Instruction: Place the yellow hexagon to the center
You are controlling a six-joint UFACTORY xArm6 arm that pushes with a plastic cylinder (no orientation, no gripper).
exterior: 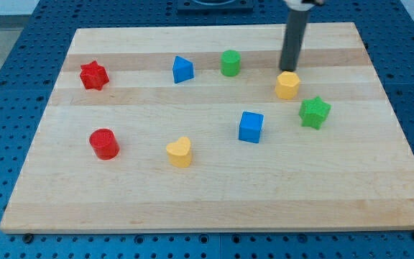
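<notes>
The yellow hexagon (287,85) lies on the wooden board (214,194) at the view's upper right. My tip (288,70) stands right at the hexagon's top edge, touching or almost touching it. The dark rod rises from there to the view's top. A green star (314,112) lies just to the lower right of the hexagon. A blue cube (251,126) lies to its lower left, near the board's middle.
A green cylinder (230,63) and a blue triangle (182,70) lie left of my tip. A red star (93,75) is at the upper left, a red cylinder (104,143) at the lower left, a yellow heart-like block (180,152) below centre.
</notes>
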